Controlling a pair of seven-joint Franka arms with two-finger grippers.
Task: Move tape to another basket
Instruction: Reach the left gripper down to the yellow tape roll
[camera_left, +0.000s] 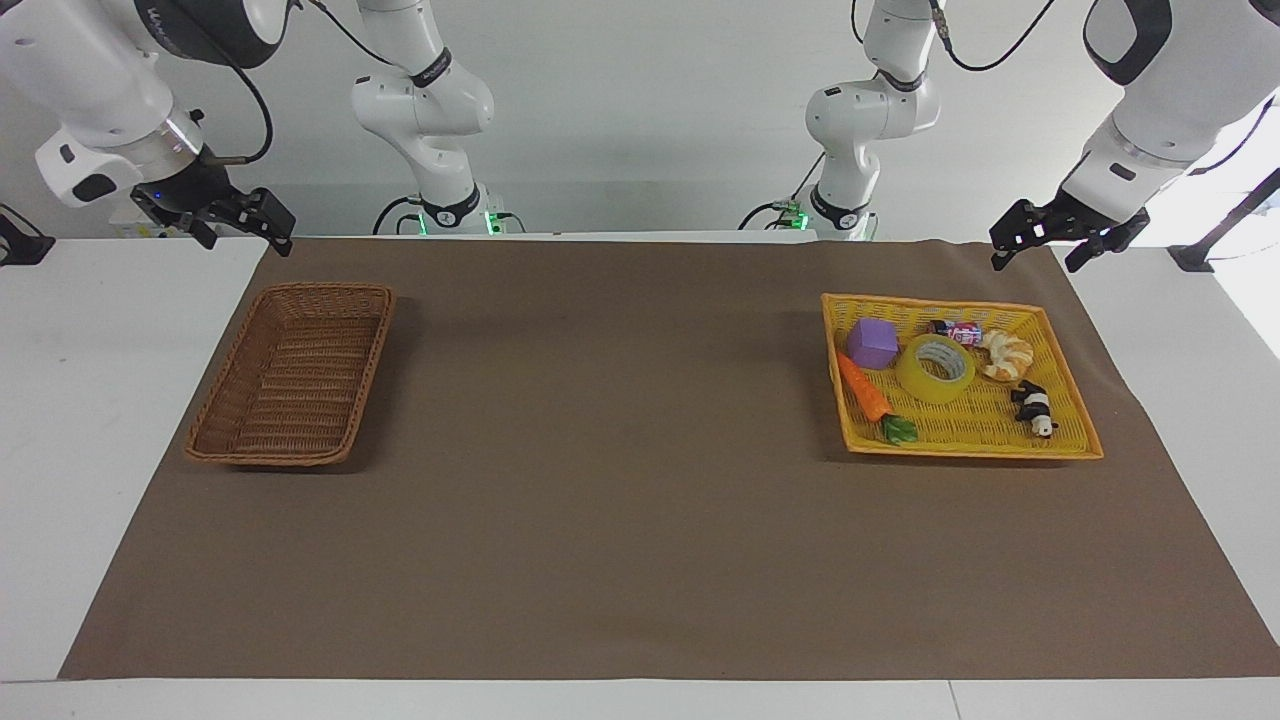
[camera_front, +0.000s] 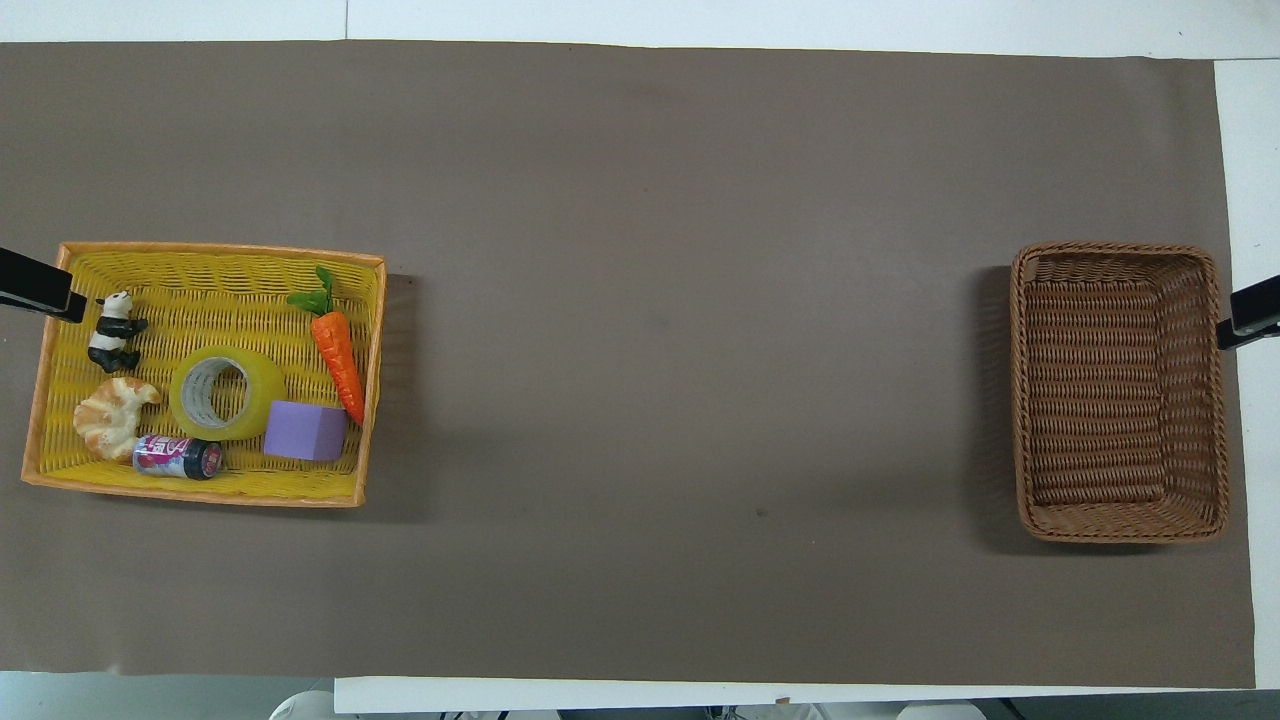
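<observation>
The tape (camera_left: 937, 368) is seen lying flat, its core opening upward, in the yellow mesh basket (camera_left: 1060, 440) at the left arm's end of the surface (camera_left: 620, 520). It is set among other things in that basket: a purple block (camera_left: 872, 343) just beside it, an orange toy carrot (camera_left: 866, 388) beside the block, a small can (camera_left: 958, 332) nearer to the robots, a croissant (camera_left: 1006, 354) beside it, and a panda figure (camera_left: 1034, 407) farther from the robots than the croissant.

The left pincer (camera_left: 1066, 235) is held in the air above the edge of the brown mat, at the left arm's end, raised and well apart from the tape; its fingers are spread apart and nothing is clasped between them.

The brown wicker basket (camera_left: 215, 440) is placed at the right arm's end of the surface, well apart from the yellow one. The right pincer (camera_left: 243, 222) is held aloft near the middle of the mat's edge at that end, its fingers likewise apart with nothing gripped.
</observation>
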